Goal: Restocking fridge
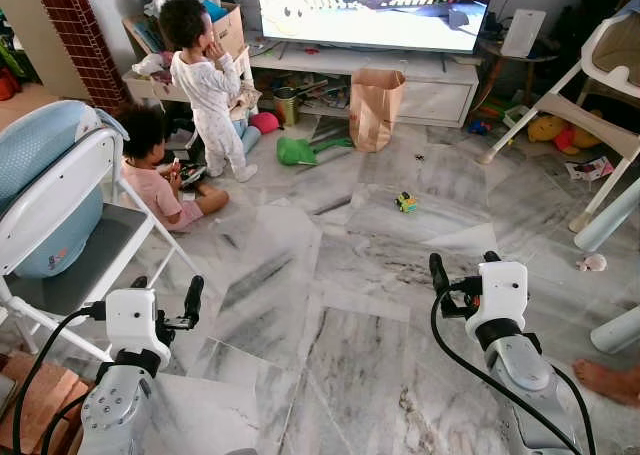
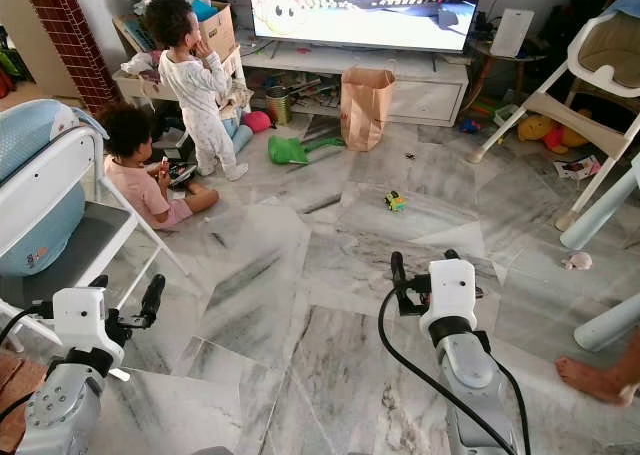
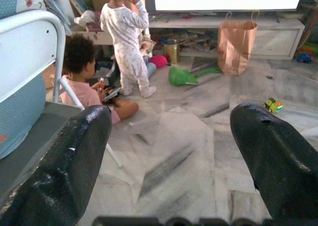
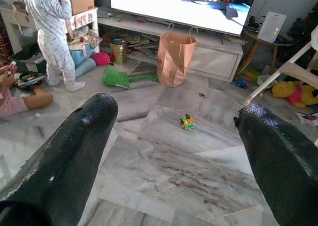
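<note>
Living room, grey marble floor [image 1: 330,305], TV [image 1: 375,5] on a low white stand along the far wall. No fridge in my view; the likely task item is the brown paper bag [image 1: 375,107] standing upright on the floor against the stand, well ahead of me. I judge it light-walled, crushable, possibly heavy with groceries, contents hidden. Best hold is probably the two thin handles at the top, or the folded rim; squeezing the sides would buckle it. Both arms are raised in front, nothing held. Left gripper [image 3: 169,156]: fingers spread wide, bare floor between them. Right gripper [image 4: 174,161]: likewise spread wide, touching nothing, the bag roughly in line beyond it. Hazards on the route: one child [image 1: 210,85] standing and one child [image 1: 155,180] seated left of the bag, a toy car [image 1: 405,202] mid-floor, a green toy [image 1: 297,151] beside the bag, a person's bare foot [image 1: 608,380] at my right.
</note>
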`<state>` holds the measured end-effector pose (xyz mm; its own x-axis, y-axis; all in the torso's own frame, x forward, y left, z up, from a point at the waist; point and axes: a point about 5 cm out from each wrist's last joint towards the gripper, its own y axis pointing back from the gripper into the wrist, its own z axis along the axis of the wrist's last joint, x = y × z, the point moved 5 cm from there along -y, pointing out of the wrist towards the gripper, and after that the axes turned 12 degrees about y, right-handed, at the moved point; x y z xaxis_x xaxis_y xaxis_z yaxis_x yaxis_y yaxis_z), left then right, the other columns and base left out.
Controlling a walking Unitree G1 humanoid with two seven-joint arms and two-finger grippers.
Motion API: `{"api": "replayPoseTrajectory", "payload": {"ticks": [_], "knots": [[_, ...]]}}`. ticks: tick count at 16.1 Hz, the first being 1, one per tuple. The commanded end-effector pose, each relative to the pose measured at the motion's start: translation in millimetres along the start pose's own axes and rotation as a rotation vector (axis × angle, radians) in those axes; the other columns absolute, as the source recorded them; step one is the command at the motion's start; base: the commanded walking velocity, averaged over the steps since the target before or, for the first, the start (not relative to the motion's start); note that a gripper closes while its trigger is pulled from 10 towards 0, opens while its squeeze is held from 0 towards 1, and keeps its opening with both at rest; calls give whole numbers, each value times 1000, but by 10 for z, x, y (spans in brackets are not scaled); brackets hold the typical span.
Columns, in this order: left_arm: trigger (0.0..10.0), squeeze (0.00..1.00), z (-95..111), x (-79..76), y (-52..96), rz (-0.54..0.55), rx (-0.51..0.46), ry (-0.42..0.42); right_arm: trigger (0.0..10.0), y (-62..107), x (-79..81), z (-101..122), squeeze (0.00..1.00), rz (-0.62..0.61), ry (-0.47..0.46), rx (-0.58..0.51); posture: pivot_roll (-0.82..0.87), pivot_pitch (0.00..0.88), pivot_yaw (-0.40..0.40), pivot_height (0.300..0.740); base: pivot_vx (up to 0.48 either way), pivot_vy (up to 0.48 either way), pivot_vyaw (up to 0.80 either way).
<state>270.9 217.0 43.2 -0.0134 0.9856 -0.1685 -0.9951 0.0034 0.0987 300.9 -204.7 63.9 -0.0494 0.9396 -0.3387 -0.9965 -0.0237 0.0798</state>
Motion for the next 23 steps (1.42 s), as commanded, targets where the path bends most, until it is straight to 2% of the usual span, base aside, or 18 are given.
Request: {"api": "replayPoseTrajectory", "payload": {"ticks": [1,3,5,8,9,10,11,13,14,16,17,19,21,22,23], "knots": [[10000,0,599,-579,-261,-113,-47,23,10000,-207,336,746,0,113,-151,-107,-24,69,53,740,0,0,0],[10000,0,739,-683,-349,-180,-83,11,10000,-295,222,848,0,76,-117,-137,-46,73,56,740,0,0,0],[10000,0,663,-632,-406,-164,-65,3,10000,-305,132,803,0,30,-119,-131,-49,35,69,740,0,0,0],[10000,0,651,-609,-417,-135,-110,-35,10000,-290,63,693,0,-35,-125,-93,-44,17,73,740,0,0,0],[10000,0,651,-609,-417,-135,-110,-35,10000,-290,63,693,0,-35,-125,-93,-44,17,73,740,0,0,0],[10000,0,579,-621,-423,-138,-83,-15,10000,-278,150,707,0,10,-196,-103,-55,44,52,740,0,0,0],[10000,0,526,-629,-422,-138,-70,-4,10000,-246,204,695,0,32,-213,-107,-50,47,55,740,0,0,0],[10000,0,452,-626,-378,-127,-55,5,10000,-149,302,651,0,50,-189,-102,-80,43,69,740,0,0,0],[10000,0,384,-638,-359,-144,-40,-20,10000,-138,364,680,0,79,-176,-111,-80,46,67,740,0,0,0],[10000,0,407,-671,-358,-151,-36,-43,10000,-140,351,705,0,90,-164,-103,-73,46,57,740,0,0,0],[10000,0,500,-664,-372,-127,-58,-71,10000,-155,297,684,0,80,-154,-82,-53,49,50,740,0,0,0],[10000,0,542,-491,-283,-53,-62,-90,10000,-162,199,640,0,27,-134,-74,-30,55,42,740,0,0,0],[10000,0,493,-358,-184,-14,-47,-94,10000,-138,189,587,0,29,-95,-60,-13,71,33,740,0,0,0],[10000,0,438,-218,-49,50,-39,-122,10000,-105,173,514,0,37,-54,-43,4,76,23,740,0,0,0],[10000,0,431,-197,-28,64,-38,-128,10000,-99,177,502,0,46,-59,-40,6,75,22,740,0,0,0]]}}
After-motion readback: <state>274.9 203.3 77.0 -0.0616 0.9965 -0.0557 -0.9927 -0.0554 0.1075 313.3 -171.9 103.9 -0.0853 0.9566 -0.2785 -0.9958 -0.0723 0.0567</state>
